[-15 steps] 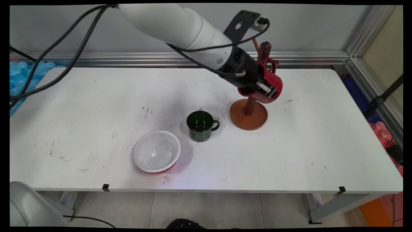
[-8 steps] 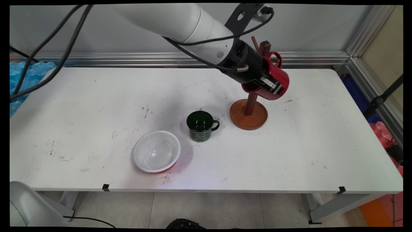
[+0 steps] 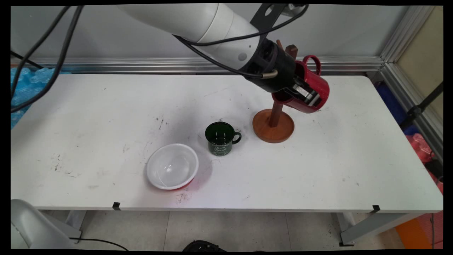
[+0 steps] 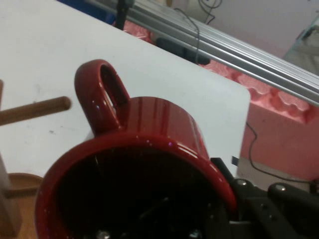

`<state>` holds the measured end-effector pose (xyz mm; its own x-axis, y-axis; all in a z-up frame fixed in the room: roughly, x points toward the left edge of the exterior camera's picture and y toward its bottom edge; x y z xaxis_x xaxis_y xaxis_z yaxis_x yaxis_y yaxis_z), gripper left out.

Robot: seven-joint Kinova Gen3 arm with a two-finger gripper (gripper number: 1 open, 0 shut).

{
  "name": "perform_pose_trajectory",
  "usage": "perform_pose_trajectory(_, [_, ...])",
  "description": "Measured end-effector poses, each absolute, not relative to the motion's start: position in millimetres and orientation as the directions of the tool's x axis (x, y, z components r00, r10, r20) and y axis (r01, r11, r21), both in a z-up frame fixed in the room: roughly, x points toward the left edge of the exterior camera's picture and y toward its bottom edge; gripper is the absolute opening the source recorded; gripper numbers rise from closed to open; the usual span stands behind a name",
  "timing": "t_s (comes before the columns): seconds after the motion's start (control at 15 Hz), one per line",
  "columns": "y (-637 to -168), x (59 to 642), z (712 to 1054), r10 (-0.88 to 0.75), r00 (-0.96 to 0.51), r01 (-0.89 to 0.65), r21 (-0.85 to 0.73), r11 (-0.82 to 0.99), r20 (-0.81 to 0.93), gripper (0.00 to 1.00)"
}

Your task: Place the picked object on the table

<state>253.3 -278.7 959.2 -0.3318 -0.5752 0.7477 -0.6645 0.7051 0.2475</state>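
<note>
Main view: tool (image 3: 307,95) grips red mug (image 3: 313,90)

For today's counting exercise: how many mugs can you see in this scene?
2. A red mug held in the gripper beside the wooden mug stand; a green mug standing on the table.

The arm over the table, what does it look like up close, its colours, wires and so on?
The arm is made of thick, rounded, glossy white tube sections. Its wrist turns black, ending in a black gripper with metal parts on its fingers. A flat black bracket with a round hole sticks up from the wrist. Loose black cables drape along it.
</note>
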Motion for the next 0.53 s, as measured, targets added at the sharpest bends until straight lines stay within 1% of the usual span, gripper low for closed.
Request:
perform_pose_trajectory(0.27, [-267, 258, 968, -0.577, -0.357, -0.653, 0.245, 0.716, 0.735, 0.00])
perform_pose_trajectory(0.53, [-251, 277, 977, -0.590, -0.405, -0.658, 0.225, 0.718, 0.699, 0.00])
